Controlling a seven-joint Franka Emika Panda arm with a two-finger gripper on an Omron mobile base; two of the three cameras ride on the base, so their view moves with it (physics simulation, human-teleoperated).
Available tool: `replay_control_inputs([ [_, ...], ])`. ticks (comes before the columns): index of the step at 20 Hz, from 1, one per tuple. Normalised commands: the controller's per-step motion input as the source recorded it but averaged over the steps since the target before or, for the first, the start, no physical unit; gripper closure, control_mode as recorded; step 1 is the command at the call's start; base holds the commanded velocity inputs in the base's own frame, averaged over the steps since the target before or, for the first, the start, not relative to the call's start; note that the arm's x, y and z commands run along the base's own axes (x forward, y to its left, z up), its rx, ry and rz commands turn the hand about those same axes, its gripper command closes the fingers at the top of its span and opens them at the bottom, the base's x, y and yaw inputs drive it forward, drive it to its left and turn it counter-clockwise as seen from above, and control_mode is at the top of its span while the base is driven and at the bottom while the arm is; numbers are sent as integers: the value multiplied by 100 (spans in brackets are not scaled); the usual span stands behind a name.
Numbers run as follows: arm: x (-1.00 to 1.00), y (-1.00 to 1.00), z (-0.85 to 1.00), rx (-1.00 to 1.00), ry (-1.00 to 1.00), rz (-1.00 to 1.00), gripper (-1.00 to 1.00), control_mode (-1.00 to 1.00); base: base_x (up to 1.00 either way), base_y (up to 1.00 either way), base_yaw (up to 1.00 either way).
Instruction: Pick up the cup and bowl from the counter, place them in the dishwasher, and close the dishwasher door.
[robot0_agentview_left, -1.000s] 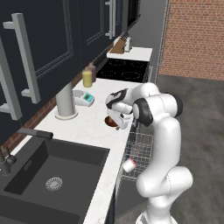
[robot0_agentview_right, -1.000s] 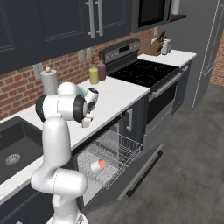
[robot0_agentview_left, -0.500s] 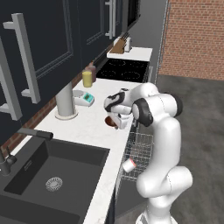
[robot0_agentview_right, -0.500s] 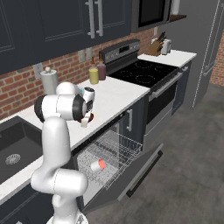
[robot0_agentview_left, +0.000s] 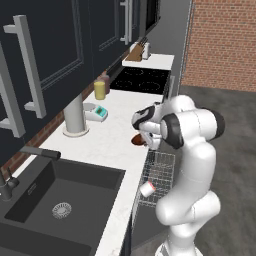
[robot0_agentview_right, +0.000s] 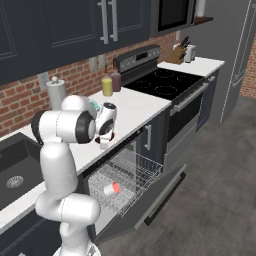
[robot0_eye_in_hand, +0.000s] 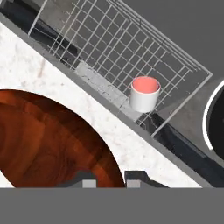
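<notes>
My tool (robot0_eye_in_hand: 109, 177) hangs low over the bowl (robot0_eye_in_hand: 48, 140), its dark tips set narrowly apart at the rim, gripping it. The bowl, glossy red-brown with wood-like grain, is held just above the marbled white tabletop (robot0_eye_in_hand: 26, 65). At 1 o'clock, the smooth white cup (robot0_eye_in_hand: 144, 94) lies in the dishwasher's wire rack (robot0_eye_in_hand: 109, 48).

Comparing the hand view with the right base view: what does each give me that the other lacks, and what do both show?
Hand view alone: the bowl's wood-grained inside close up, with the fingertips at its rim.

Right base view alone: the dishwasher door hanging open, the stove, the yellow jar, and the sink.

Both: the cup lying in the pulled-out rack, and the counter edge above it.
</notes>
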Motion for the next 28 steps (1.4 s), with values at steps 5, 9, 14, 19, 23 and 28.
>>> replay_control_inputs([
  [5,-100,-100,0,3,-14,0,100,-100,0,0,0],
  [9,-100,-100,0,8,-4,0,100,-100,0,0,0],
  [14,-67,-100,-10,8,0,0,100,-100,0,0,0],
  [19,-7,-74,-36,11,0,0,100,-100,0,0,0],
  [23,8,-43,-50,12,0,1,100,-100,0,0,0],
  [28,41,-6,-59,10,2,0,100,-100,0,0,0],
])
